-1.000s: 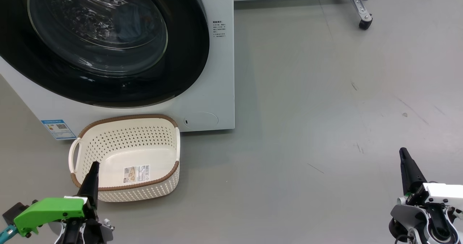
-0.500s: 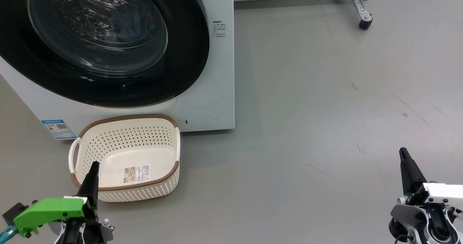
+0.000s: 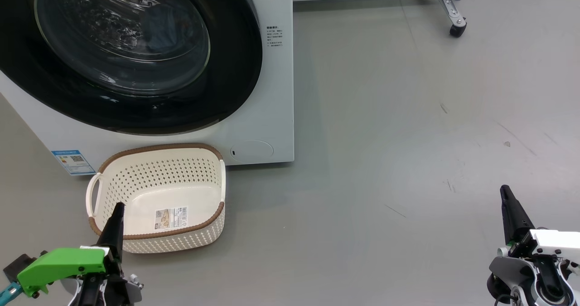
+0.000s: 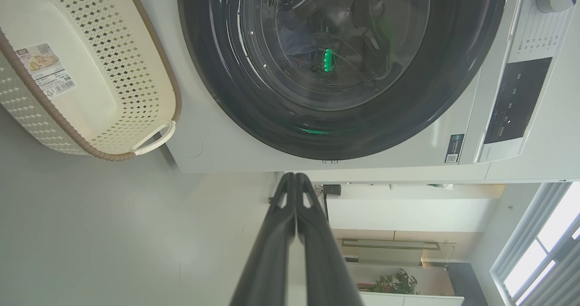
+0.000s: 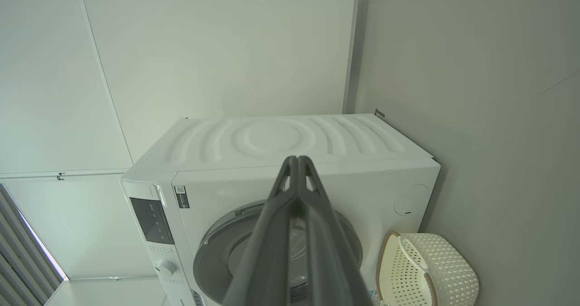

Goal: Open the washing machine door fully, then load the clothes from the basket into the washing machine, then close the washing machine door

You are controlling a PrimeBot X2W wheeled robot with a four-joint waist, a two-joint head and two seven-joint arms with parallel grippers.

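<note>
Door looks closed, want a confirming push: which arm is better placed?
Left, likely. The left gripper, shut, is by the basket in front of the washing machine door; the right gripper is over floor, far to its right.

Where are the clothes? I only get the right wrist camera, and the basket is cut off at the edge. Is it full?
Observer: No. In the head view the basket is bare inside, with just a sticker on its base.
Operator: So where are the clothes?
Observer: The left wrist view looks straight through the glass of the washing machine door. Something blue, likely cloth, sits in the drum behind it.
Operator: Is the other pincer holding anything?
Observer: No. The left pincer is shut, with nothing between its fingers.
</note>
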